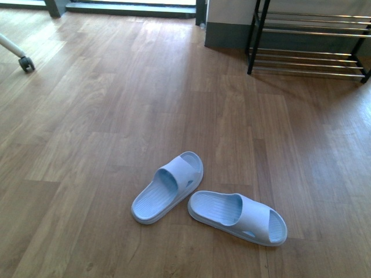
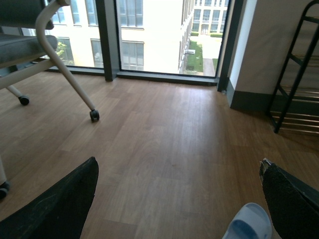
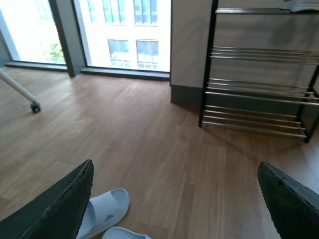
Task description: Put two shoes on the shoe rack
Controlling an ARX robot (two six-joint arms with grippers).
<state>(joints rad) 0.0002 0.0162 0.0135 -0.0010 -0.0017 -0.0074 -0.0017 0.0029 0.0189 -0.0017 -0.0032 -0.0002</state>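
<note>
The wooden floor point(image 1: 87, 145) fills the view. The shoe rack point(image 1: 313, 30) stands far right by the wall. The left slide point(image 1: 168, 186) and right slide point(image 1: 237, 217) lie on the floor well apart from it, the right slide's heel just beside the left slide. The left end effector point(image 2: 179, 167) and right end effector point(image 3: 175, 169) are spread, holding nothing.

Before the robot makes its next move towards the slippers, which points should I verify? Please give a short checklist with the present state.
1. The far slipper and the near slipper lie sole down on the floor: ok.
2. The left gripper is open and empty: ok.
3. The right gripper is open and empty: ok.
4. Bare floor from the slippers to the shoe rack: ok.
5. The lower shelves of the rack are free: ok.
6. The top shelf is free: cannot tell, it is cut off.
</note>
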